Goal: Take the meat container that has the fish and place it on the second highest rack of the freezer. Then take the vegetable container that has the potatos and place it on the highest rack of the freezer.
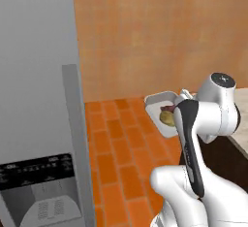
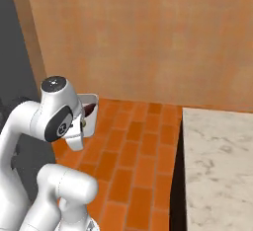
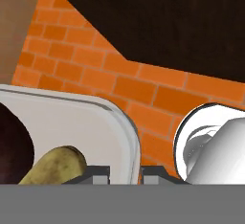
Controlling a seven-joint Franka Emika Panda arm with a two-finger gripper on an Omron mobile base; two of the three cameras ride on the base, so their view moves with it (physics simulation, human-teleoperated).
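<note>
Vegetable container (image 1: pixel 160 105) – gripper (image 3: pixel 125 170) pinching rim – potatos (image 3: pixel 55 164) inside

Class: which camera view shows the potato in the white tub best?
The hand view: the potato lies close and large inside the white tub, whose rim the hand grips. The left base view shows it small; in the right base view the arm hides most of the tub's inside.

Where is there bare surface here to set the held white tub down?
The marble counter by the brick floor lies bare. The gripper clamps the white tub's rim, with a potato inside; the freezer crowds the other side.
</note>
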